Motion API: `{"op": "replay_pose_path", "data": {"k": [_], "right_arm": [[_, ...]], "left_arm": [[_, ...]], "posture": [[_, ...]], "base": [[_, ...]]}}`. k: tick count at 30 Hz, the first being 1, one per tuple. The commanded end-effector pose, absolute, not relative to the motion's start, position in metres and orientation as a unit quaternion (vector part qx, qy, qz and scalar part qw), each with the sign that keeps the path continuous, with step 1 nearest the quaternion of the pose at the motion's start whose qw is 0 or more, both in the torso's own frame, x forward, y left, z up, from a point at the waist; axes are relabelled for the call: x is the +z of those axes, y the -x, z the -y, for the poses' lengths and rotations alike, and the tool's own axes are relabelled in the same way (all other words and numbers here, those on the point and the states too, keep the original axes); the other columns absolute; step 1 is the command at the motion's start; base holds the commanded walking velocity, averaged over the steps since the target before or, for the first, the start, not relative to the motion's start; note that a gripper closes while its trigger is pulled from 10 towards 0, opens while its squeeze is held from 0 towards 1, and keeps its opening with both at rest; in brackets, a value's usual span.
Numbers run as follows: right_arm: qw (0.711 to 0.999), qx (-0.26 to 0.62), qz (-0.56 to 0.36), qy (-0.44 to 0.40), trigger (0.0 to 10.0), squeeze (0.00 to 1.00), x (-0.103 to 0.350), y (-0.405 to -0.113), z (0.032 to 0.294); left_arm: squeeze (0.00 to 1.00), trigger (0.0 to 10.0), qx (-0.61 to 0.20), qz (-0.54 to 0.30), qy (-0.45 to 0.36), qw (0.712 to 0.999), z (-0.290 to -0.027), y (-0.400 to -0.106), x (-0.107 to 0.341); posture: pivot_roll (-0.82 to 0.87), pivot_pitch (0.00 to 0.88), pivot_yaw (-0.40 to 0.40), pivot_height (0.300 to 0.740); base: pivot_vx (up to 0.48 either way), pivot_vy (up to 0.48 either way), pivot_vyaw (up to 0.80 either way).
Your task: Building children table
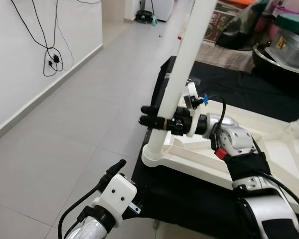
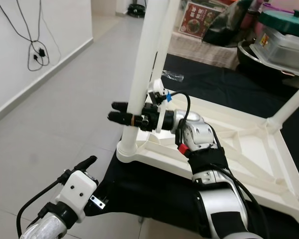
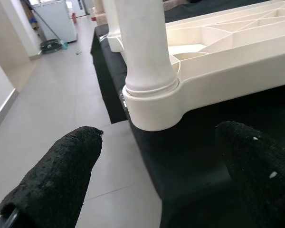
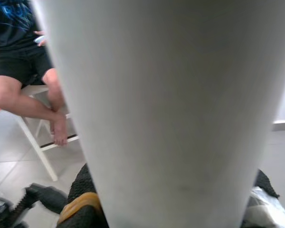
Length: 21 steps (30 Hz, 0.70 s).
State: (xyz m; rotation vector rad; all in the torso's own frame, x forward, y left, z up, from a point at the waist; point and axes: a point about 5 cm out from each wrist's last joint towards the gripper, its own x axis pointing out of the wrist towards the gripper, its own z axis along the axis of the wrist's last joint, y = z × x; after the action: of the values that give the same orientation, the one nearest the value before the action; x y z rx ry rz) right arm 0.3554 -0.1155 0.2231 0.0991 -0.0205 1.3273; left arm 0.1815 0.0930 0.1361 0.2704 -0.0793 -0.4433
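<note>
A white plastic children's table top (image 1: 269,159) lies upside down on a black cloth. A white table leg (image 1: 182,69) stands upright in the corner socket (image 1: 154,155) nearest me. My right gripper (image 1: 152,121) is shut on this leg a little above the socket; the leg (image 4: 161,109) is pressed close against the right wrist camera. Another leg (image 2: 291,105) rises at the far right corner. My left gripper (image 1: 114,172) hangs low and to the left of the socket (image 3: 149,102), open with nothing between its fingers (image 3: 57,175).
The black cloth (image 1: 189,199) covers a low platform whose edge runs beside grey floor tiles on the left. Cables (image 1: 50,59) hang on the left wall. Pots and boxes (image 1: 284,45) crowd the far right. A seated person's legs (image 4: 23,95) and a white stool are nearby.
</note>
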Motion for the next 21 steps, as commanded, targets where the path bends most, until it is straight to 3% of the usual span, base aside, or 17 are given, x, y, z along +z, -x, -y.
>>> {"op": "replay_pose_path", "data": {"k": [1,2,5,6,7,8,9,11,13,14,15,16,17,18,19,21], "right_arm": [[0.81,0.585,0.016,-0.042,0.0,0.0,0.22,-0.359,0.119],[0.827,0.561,0.008,-0.04,0.0,0.0,0.216,-0.359,0.122],[0.836,0.548,0.0,-0.04,0.0,0.0,0.214,-0.359,0.124],[0.873,0.486,-0.013,-0.023,0.0,0.0,0.206,-0.361,0.131],[0.873,0.486,-0.013,-0.023,0.0,0.0,0.206,-0.361,0.131],[0.919,0.391,-0.038,-0.018,0.0,0.0,0.199,-0.367,0.14],[0.945,0.324,-0.051,-0.012,0.0,0.0,0.194,-0.371,0.148],[0.945,0.324,-0.051,-0.012,0.0,0.0,0.194,-0.371,0.148],[0.991,0.117,-0.07,0.002,0.0,0.0,0.185,-0.375,0.175],[0.991,0.117,-0.07,0.002,0.0,0.0,0.185,-0.375,0.175],[0.997,0.035,-0.068,0.007,0.0,0.0,0.182,-0.373,0.186],[0.997,0.035,-0.068,0.007,0.0,0.0,0.182,-0.373,0.186],[0.996,-0.058,-0.067,0.003,0.0,0.0,0.179,-0.365,0.194],[0.996,-0.058,-0.067,0.003,0.0,0.0,0.179,-0.365,0.194],[0.984,-0.168,-0.062,-0.006,0.0,0.0,0.175,-0.35,0.197],[0.979,-0.193,-0.067,-0.018,0.0,0.0,0.173,-0.345,0.194]], "left_arm": [[0.0,10.0,-0.223,0.035,-0.136,0.965,-0.092,-0.18,0.135],[0.0,10.0,-0.223,0.035,-0.136,0.965,-0.092,-0.18,0.136],[0.0,10.0,-0.223,0.035,-0.135,0.965,-0.092,-0.18,0.136],[0.0,10.0,-0.223,0.035,-0.135,0.965,-0.092,-0.181,0.136],[0.0,10.0,-0.223,0.035,-0.135,0.965,-0.092,-0.181,0.136],[0.0,10.0,-0.224,0.034,-0.133,0.965,-0.093,-0.181,0.136],[0.0,10.0,-0.224,0.034,-0.133,0.965,-0.093,-0.182,0.135],[0.0,10.0,-0.224,0.034,-0.133,0.965,-0.093,-0.182,0.135],[0.0,10.0,-0.225,0.033,-0.132,0.965,-0.094,-0.183,0.135],[0.0,10.0,-0.225,0.033,-0.132,0.965,-0.094,-0.183,0.135],[0.0,10.0,-0.226,0.033,-0.132,0.965,-0.094,-0.184,0.135],[0.0,10.0,-0.226,0.033,-0.132,0.965,-0.094,-0.184,0.135],[0.0,10.0,-0.226,0.033,-0.133,0.964,-0.093,-0.184,0.135],[0.0,10.0,-0.226,0.033,-0.133,0.964,-0.093,-0.184,0.135],[0.0,10.0,-0.226,0.034,-0.134,0.964,-0.093,-0.185,0.135],[0.0,10.0,-0.226,0.035,-0.135,0.964,-0.093,-0.185,0.135]], "posture": [[0.16,0.047,-0.155,0.74],[0.16,0.05,-0.153,0.74],[0.16,0.05,-0.153,0.74],[0.15,0.058,-0.152,0.74],[0.15,0.058,-0.152,0.74],[0.14,0.065,-0.148,0.74],[0.14,0.065,-0.148,0.74],[0.14,0.065,-0.148,0.74],[0.12,0.066,-0.139,0.74],[0.12,0.066,-0.139,0.74],[0.12,0.066,-0.139,0.74],[0.12,0.066,-0.139,0.74],[0.13,0.066,-0.139,0.74],[0.13,0.066,-0.139,0.74],[0.13,0.065,-0.14,0.74],[0.13,0.066,-0.143,0.74]], "base": [[0.0,0.0,0.0],[0.0,0.0,0.0],[0.0,0.0,0.0],[0.0,0.0,0.0],[0.0,0.0,0.0],[0.0,0.0,0.0],[0.0,0.0,0.0],[0.0,0.0,0.0],[0.0,0.0,0.0],[0.0,0.0,0.0],[0.0,0.0,0.0],[0.0,0.0,0.0],[0.0,0.0,0.0],[0.0,0.0,0.0],[0.0,0.0,0.0],[0.0,0.0,0.0]]}}
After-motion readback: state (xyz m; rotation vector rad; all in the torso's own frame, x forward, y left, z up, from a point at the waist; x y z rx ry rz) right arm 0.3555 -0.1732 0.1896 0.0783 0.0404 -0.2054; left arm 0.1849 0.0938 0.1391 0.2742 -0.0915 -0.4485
